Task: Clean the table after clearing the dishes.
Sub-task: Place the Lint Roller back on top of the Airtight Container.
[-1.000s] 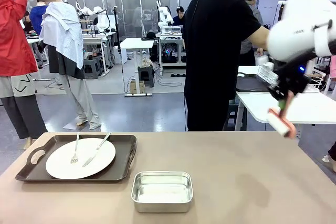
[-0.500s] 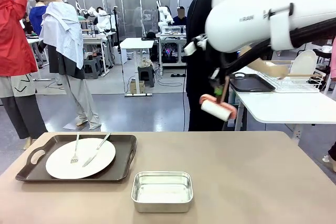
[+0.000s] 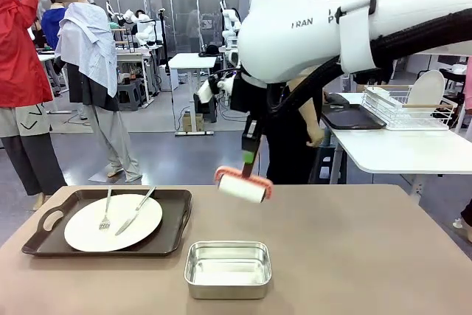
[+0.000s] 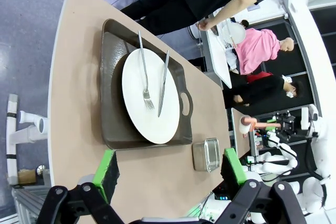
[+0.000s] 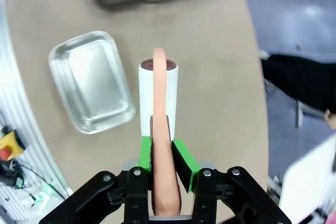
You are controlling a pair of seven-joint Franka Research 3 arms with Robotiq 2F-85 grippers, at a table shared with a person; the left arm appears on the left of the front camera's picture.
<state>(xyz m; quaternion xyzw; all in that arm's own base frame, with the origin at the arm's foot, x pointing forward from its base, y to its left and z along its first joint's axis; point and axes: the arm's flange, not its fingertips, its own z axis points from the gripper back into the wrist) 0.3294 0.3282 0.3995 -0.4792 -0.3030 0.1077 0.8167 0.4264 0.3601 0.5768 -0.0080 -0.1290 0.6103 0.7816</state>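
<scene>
Pose: right hand (image 5: 163, 153) above table (image 3: 354, 256), clamped on roller (image 3: 242, 186) (handle tilted) | left hand (image 4: 170, 167) wide open

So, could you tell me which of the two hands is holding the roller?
The right hand: its pads are shut on the pink handle of the roller, above the table. The left hand stands open and empty.

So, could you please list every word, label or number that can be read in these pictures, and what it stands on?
"FRAN": dark letters on the white right arm, cut off by a strap; the letters beside it are too partial to read.
No print on the tray, plate, pan or roller.
Background signs and labels: too small or blurred to read.
</scene>
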